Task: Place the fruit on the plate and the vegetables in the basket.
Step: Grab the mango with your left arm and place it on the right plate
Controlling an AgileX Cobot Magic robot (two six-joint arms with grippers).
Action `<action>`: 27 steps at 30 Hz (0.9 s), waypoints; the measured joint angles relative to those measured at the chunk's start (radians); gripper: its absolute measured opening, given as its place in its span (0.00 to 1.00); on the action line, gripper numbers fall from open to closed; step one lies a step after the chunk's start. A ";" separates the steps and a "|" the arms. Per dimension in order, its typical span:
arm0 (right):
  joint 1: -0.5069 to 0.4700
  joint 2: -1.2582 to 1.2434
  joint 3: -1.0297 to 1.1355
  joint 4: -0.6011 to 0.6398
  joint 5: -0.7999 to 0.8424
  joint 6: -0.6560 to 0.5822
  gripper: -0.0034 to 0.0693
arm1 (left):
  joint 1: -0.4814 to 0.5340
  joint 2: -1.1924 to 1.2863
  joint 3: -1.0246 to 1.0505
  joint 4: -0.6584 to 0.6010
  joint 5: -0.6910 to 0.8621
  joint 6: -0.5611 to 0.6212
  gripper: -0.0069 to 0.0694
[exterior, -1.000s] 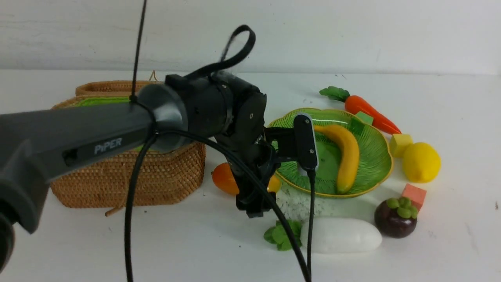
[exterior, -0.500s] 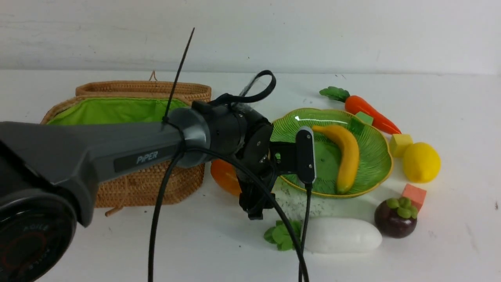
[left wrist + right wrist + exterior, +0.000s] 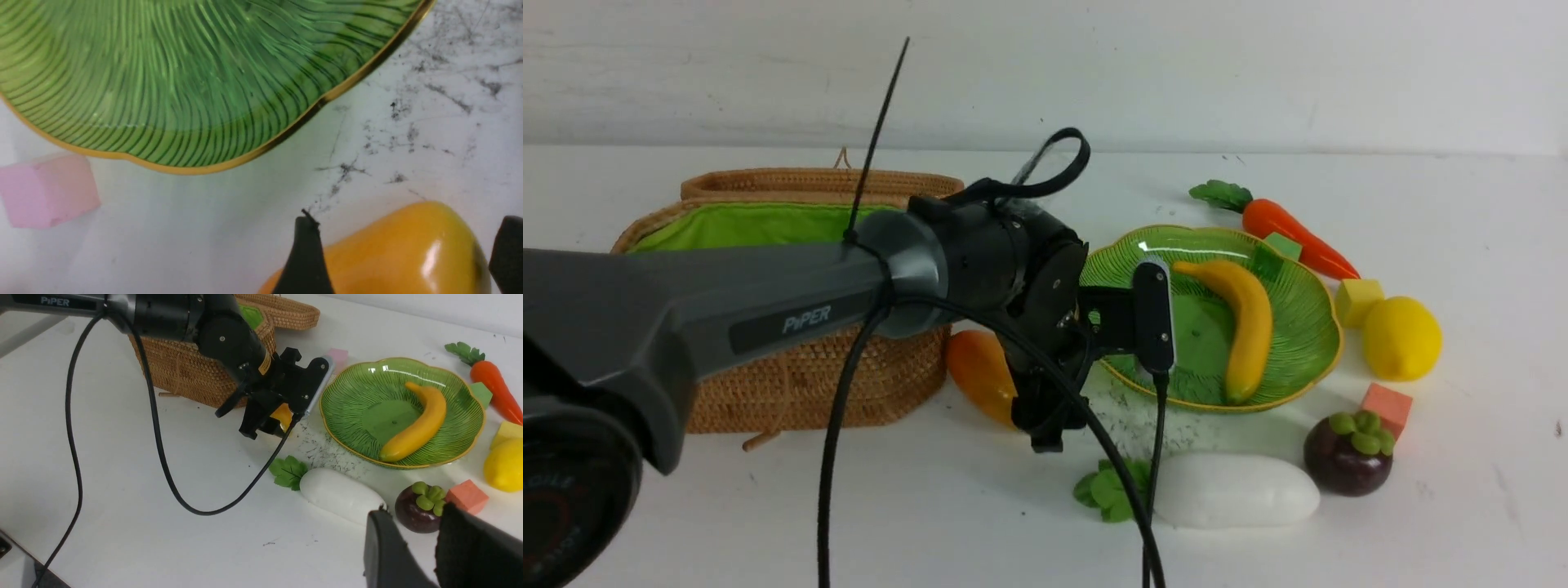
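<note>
Left gripper [image 3: 406, 228] pinching the mango [image 3: 976, 371] between basket [image 3: 792, 384] and plate [image 3: 1303, 306], right gripper [image 3: 416, 514] slightly parted and empty, banana [image 3: 1245, 322] lying in the plate, basket open with green lining showing.

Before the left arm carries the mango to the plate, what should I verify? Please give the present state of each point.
1. Left gripper closed around the mango: ok.
2. Mango lifted off the table: cannot tell.
3. Bare space on the plate beside the banana: ok.
4. Pink cube clear of the way to the plate: ok.
5. Right gripper open, empty, away from the plate: ok.
</note>
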 joint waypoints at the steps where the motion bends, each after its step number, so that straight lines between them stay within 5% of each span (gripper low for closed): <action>1: 0.000 0.000 0.000 0.000 0.001 0.000 0.32 | 0.000 -0.016 0.000 0.000 0.005 0.000 0.81; 27: 0.000 0.000 0.000 0.000 0.002 0.000 0.33 | 0.000 -0.083 0.002 0.083 0.200 0.127 0.80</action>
